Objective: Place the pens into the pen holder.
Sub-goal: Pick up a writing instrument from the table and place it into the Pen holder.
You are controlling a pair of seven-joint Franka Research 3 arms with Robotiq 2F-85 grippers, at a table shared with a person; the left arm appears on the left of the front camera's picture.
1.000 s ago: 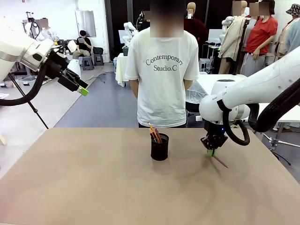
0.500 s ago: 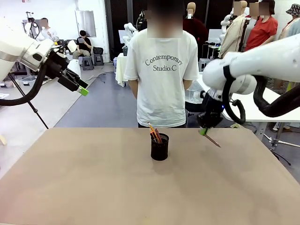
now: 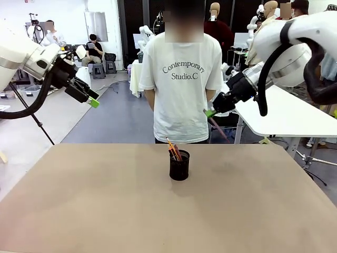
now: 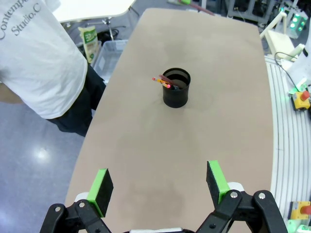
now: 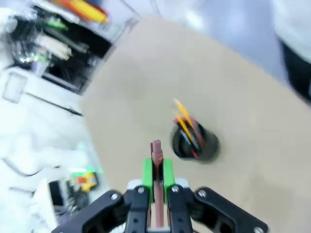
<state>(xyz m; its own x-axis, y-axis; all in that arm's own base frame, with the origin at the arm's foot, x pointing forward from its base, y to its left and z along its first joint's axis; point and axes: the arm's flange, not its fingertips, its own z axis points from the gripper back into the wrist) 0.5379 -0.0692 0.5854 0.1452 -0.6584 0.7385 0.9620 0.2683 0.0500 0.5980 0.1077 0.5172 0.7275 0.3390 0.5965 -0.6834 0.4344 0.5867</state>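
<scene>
While the cup waits mid-table, the last pen is airborne; lines run near to far.

Table (image 3: 79, 211): the near half is bare, and no loose pen lies anywhere on the surface, though a second ago the dark red pen was still down at right of the cup.

Pen holder (image 3: 179, 165): a black mesh cup standing upright at the middle of the table, well apart from both arms; from the left wrist camera it sits far ahead (image 4: 176, 88).

Pens in the cup: yellow-orange pencils, a dark red one and a black pen (image 3: 177, 153) with a pink-red end lean toward the left rim.

Right gripper (image 3: 211, 113): high in the air, right of and beyond the cup, in front of the person's shirt. Its jaws are clamped narrow on the dark red pen (image 3: 217, 128), which hangs slanted down and to the right below the fingers. The right wrist camera shows the pen (image 5: 156, 160) pinched between the green pads (image 5: 148, 175), the cup below and ahead.

What changed: within the last second this arm lifted the pen off the table at right and swung it up and leftward toward the cup.

Meaning for the task: at least three pens are in, another is on its way; it likely needs to be tipped upright over the opening and let go.

Left gripper (image 3: 93, 102): parked high at far left, jaws spread wide and holding nothing (image 4: 158, 184), unmoved over the same second.

Person (image 3: 181, 79): stands at the far edge behind the cup, taking no part.
</scene>
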